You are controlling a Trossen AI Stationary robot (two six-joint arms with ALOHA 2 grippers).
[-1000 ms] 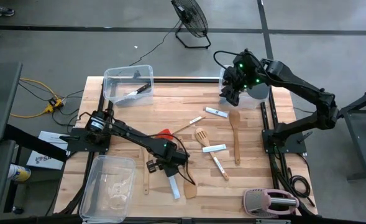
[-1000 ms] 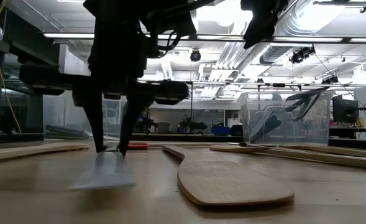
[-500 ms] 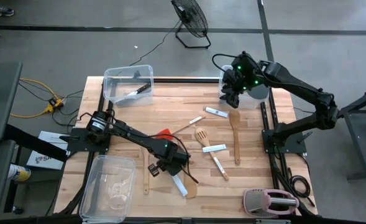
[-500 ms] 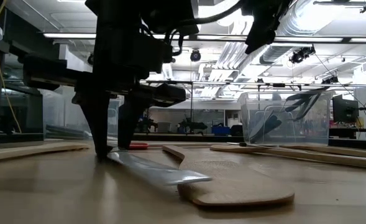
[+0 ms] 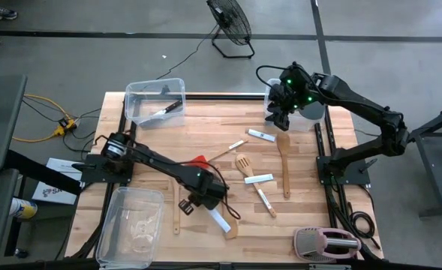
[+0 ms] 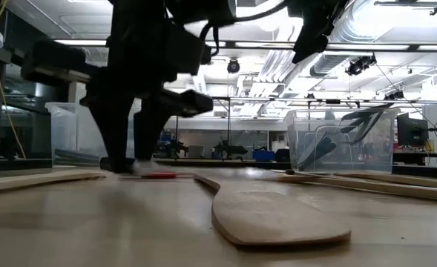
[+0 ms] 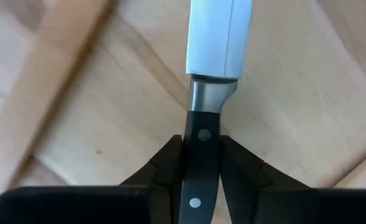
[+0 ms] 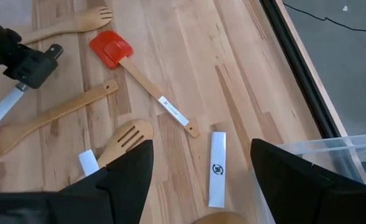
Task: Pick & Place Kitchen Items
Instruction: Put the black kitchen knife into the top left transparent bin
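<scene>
We see the left end effector (image 5: pixel 196 201) near the front of the table (image 5: pixel 311 169), its fingers (image 7: pixel 164 165) pinching the black handle of a white-bladed knife (image 7: pixel 209 74); the blade juts out past the fingers toward a wooden spoon (image 5: pixel 230 227) lying just beside it. In the low view the knife itself is hard to make out, so we cannot say for certain whether it is clear of the wood or dragging on it. The grip sits near the front of a slim riveted handle, and we judge that the long blade could pivot or slip between the fingers during a fast swing, or snag the spoon and shove it aside. A clear bin (image 5: pixel 133 225) sits at the front left corner and another bin (image 5: pixel 154 100) at the far left already holds a dark-handled utensil; a tilted knife could catch on a bin wall when lowered. The right end effector (image 5: pixel 278 114) hovers with its fingers spread wide at the far right of the table, by a clear bin, facing a small white knife (image 8: pixel 216 168), a red spatula (image 8: pixel 112 48) and a forked wooden turner (image 8: pixel 124 140). The white knife carries a small dark round mark and the red spatula's handle a white label, but we cannot read either one.
</scene>
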